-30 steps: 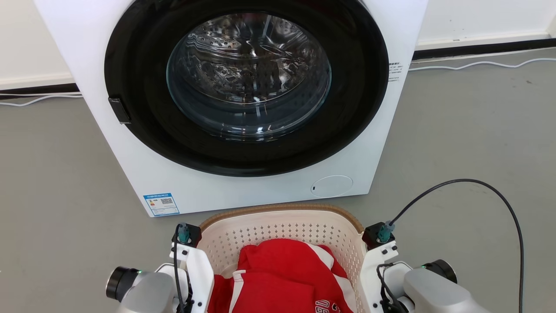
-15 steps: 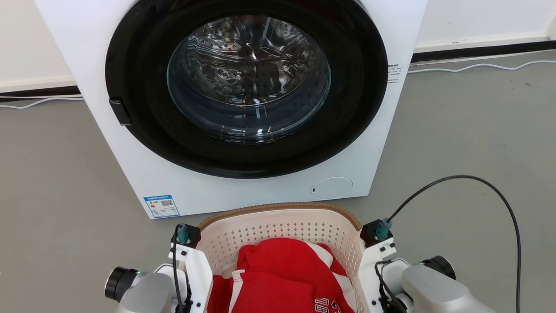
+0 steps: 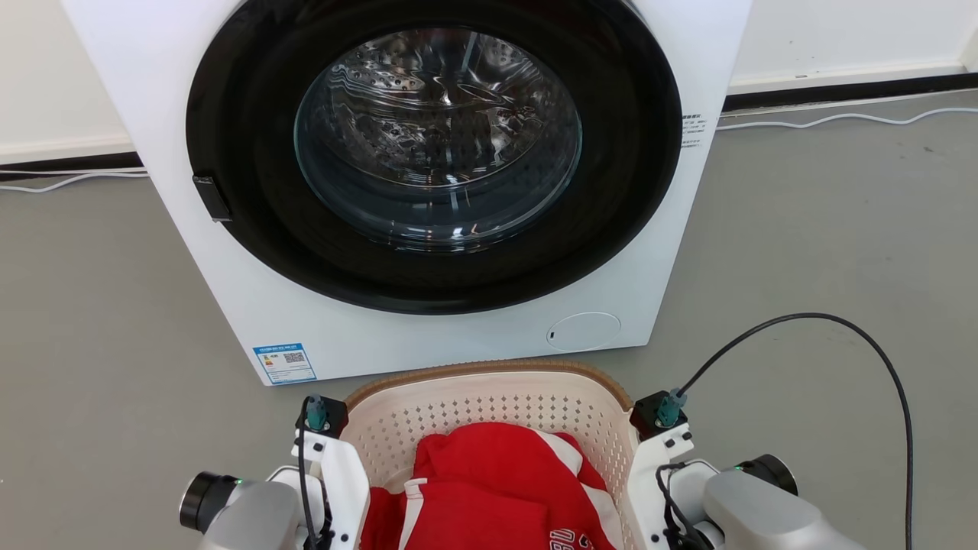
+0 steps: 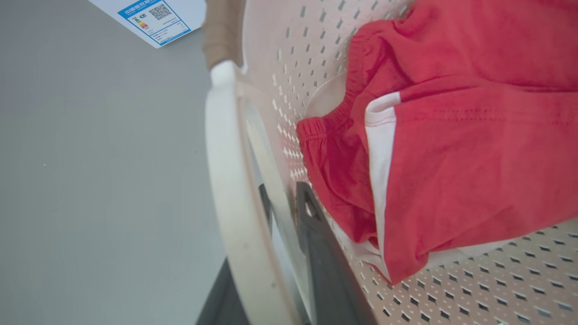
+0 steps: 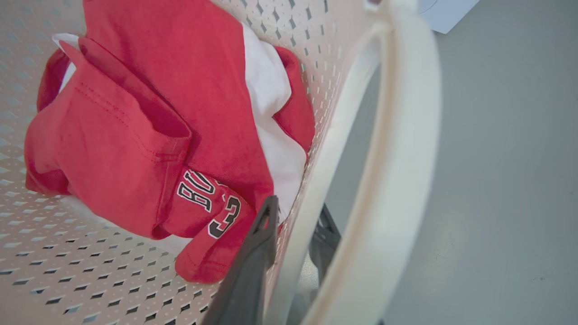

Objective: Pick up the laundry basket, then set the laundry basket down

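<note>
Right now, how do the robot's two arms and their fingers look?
The left gripper and right gripper have long dark pointed fingers. The forearms are silver-grey with white wrist brackets, black end caps with green lights, teal plugs; a black cable loops from the right.

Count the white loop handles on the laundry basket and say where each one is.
2. One loop handle is on the laundry basket's left side, beside the left gripper; the other is on its right side, beside the right gripper.

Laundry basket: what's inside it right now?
Inside the cream-white perforated plastic laundry basket lies a crumpled red garment with white stripes and black lettering. Bare perforated floor shows beside it; anything beneath the garment is covered.
</note>
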Tool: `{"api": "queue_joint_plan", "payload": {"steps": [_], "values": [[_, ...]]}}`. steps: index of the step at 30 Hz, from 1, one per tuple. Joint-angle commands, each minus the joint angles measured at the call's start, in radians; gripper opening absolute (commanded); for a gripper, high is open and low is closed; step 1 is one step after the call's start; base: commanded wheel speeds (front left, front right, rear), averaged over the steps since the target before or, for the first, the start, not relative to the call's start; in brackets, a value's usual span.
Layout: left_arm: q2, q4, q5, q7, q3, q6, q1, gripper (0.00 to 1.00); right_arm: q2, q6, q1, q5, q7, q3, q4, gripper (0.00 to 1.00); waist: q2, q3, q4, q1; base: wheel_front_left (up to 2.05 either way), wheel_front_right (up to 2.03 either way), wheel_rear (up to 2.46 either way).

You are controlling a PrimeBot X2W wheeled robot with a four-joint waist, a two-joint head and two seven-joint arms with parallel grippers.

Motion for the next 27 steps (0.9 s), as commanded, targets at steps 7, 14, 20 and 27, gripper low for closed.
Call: {"api": "queue_joint_plan", "payload": {"steps": [7, 14, 20, 27], "values": [[0.0, -0.009, -0.008, -0.011, -0.01, -0.015, -0.023, 0.0, 0.04, 0.025, -0.07, 0.021, -0.041, 0.022, -0.037, 0.0, 0.0, 0.0, -0.001, 0.0, 0.0, 0.0, 0.0], [0.002, -0.002, -0.023, -0.016, -0.017, -0.015, -0.031, 0.0, 0.04, 0.025, -0.077, 0.03, -0.058, 0.039, -0.039, 0.0, 0.0, 0.004, -0.001, 0.0, 0.0, 0.0, 0.0], [0.002, 0.001, -0.031, -0.04, -0.012, -0.003, -0.053, 0.0, 0.04, 0.025, -0.093, 0.028, -0.106, 0.047, -0.039, 0.0, 0.0, 0.04, 0.003, 0.0, 0.0, 0.0, 0.0], [0.021, -0.013, -0.038, -0.159, 0.009, 0.044, -0.123, 0.0, 0.04, 0.025, -0.151, -0.007, -0.258, 0.049, -0.002, 0.0, 0.0, 0.187, 0.012, 0.0, 0.0, 0.0, 0.0]]}}
